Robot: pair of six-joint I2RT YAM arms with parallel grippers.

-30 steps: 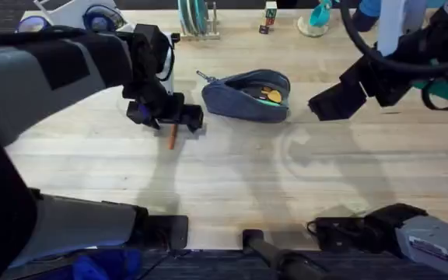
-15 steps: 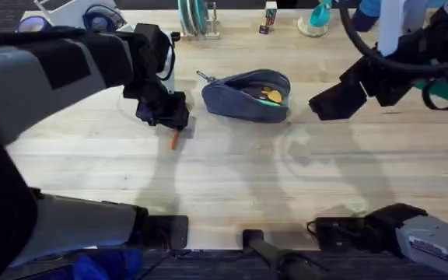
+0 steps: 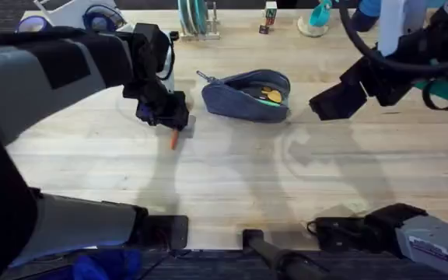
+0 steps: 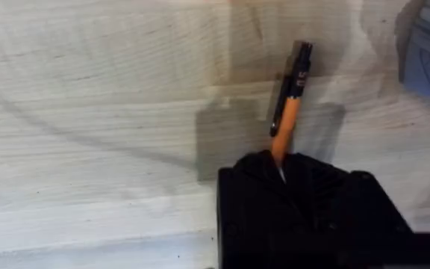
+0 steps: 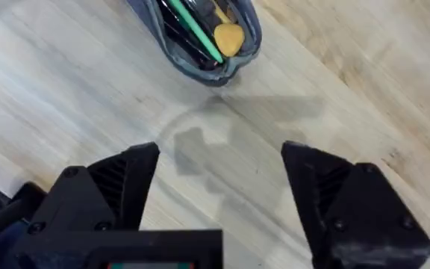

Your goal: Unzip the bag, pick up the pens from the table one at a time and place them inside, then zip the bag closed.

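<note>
- Left jaws point(image 4: 282, 168) clamped on the orange pen point(image 4: 287, 123), its dark tip down on the surface point(image 3: 232, 171)
- Bag point(image 3: 247, 95) lies unzipped near the middle of the table, green pen point(image 5: 192, 28) inside
- Right jaws point(image 5: 219, 187) apart above the surface, near the bag

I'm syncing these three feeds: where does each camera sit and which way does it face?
Overhead: above the arms' bases, looking down and forward at the table, both arms, the bag.
Left wrist: on the left arm, looking down at the orange pen held in the left gripper.
Right wrist: on the right arm, to the right of the open bag, the right gripper spread.
All three views show the bag.
</note>
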